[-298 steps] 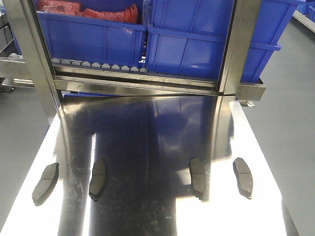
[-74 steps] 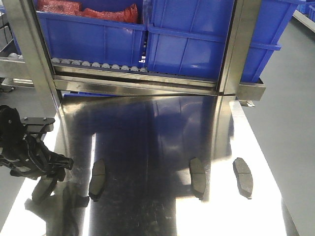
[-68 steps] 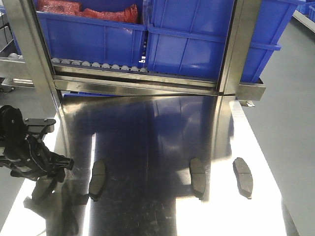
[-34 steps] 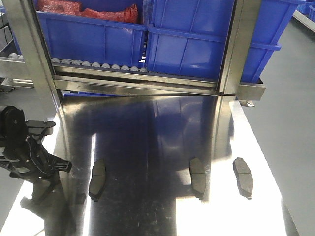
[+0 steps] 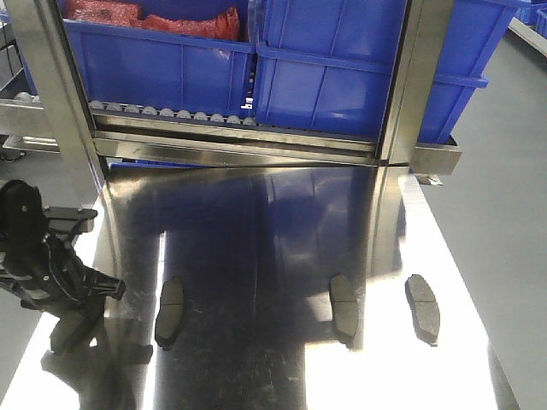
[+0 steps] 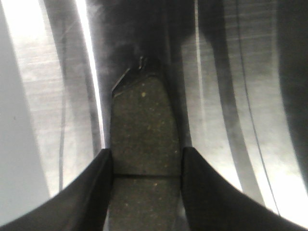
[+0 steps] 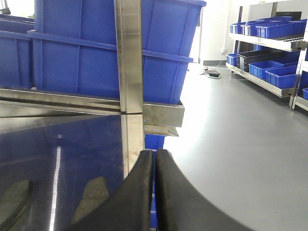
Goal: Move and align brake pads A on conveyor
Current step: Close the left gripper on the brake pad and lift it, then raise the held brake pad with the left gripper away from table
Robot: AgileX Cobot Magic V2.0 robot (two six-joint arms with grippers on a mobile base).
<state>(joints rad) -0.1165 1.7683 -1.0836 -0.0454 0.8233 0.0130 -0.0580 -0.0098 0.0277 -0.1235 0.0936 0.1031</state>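
Polished to a mirror gloss and hazed with fine scratches, the steel table top [image 5: 256,256] contrasts with the brushed-metal posts [image 5: 419,77] and the smooth, semi-glossy blue plastic bins [image 5: 171,73] at 12 o'clock. The brake pad [image 6: 142,130] at 8 o'clock is matt charcoal, gritty and flecked with pale specks, and the other pads [image 5: 344,307] from 7 to 4 o'clock look equally dull. The left gripper [image 6: 147,151] and right gripper [image 7: 155,154] have smooth, dull black fingers, and the grey floor [image 7: 231,144] at 3 o'clock has a soft satin sheen.

Brake pads A [image 5: 170,313] lie side by side on the table [image 5: 256,231].
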